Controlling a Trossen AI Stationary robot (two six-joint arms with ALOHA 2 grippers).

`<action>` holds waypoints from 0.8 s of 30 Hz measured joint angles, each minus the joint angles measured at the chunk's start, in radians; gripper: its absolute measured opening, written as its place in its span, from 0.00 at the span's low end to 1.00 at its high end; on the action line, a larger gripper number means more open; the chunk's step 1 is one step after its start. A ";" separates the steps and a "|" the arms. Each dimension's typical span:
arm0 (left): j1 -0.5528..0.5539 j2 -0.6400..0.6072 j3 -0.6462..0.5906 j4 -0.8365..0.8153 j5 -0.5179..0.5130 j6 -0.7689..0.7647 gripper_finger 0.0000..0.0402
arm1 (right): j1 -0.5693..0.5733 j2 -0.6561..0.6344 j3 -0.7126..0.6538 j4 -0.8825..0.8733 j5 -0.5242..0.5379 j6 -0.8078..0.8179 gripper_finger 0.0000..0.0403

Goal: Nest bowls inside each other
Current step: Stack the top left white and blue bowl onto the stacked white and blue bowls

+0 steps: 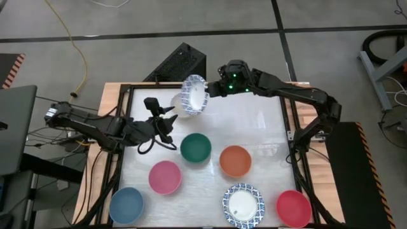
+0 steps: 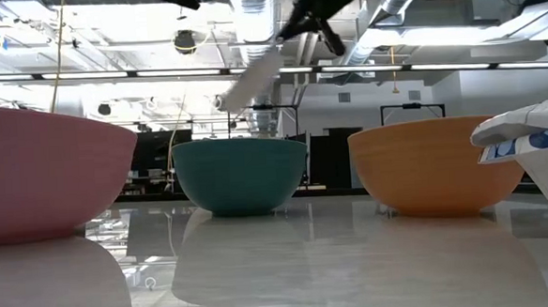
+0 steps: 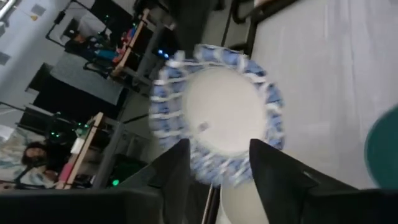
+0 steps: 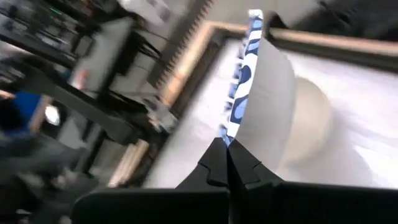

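A white bowl with a blue-patterned rim [image 1: 195, 95] hangs tilted on edge above the table's far part, with my right gripper [image 1: 211, 90] shut on it. A cream rounded part [image 1: 177, 105] shows on the side toward my left gripper. That part is another bowl. My left gripper [image 1: 168, 117] stands open just left of the bowl. In the left wrist view its fingers [image 3: 177, 168] frame the bowl's lower rim [image 3: 217, 168]. My right gripper pinches the patterned rim [image 4: 231, 127] between its two shut fingers, which come from the table's right, slanting a little down. The bowl is lifted clear and stands on edge beyond the fingertips, wall [image 4: 273, 93] to one side. Whether my left gripper touches the bowl, I cannot tell.
Several bowls sit upright on the table: dark green [image 1: 195, 147], orange [image 1: 234, 160], pink [image 1: 165, 177], blue [image 1: 126, 205], another blue-patterned white one [image 1: 243, 205] and red [image 1: 294, 208]. The table's far right part lies bare. A black box [image 1: 181, 60] lies beyond the far edge.
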 joint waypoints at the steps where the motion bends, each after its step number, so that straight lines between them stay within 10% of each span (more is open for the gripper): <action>1: -0.003 -0.008 0.001 0.013 -0.006 -0.002 0.41 | 0.001 -0.010 0.000 -0.013 -0.009 -0.008 0.00; 15: -0.058 -0.233 0.001 0.038 -0.114 -0.181 0.45 | 0.227 -0.334 0.002 -0.471 -0.224 -0.076 0.00; 24: -0.056 -0.320 0.001 0.037 -0.108 -0.298 0.45 | 0.729 -0.513 -0.154 -0.270 0.007 0.200 0.00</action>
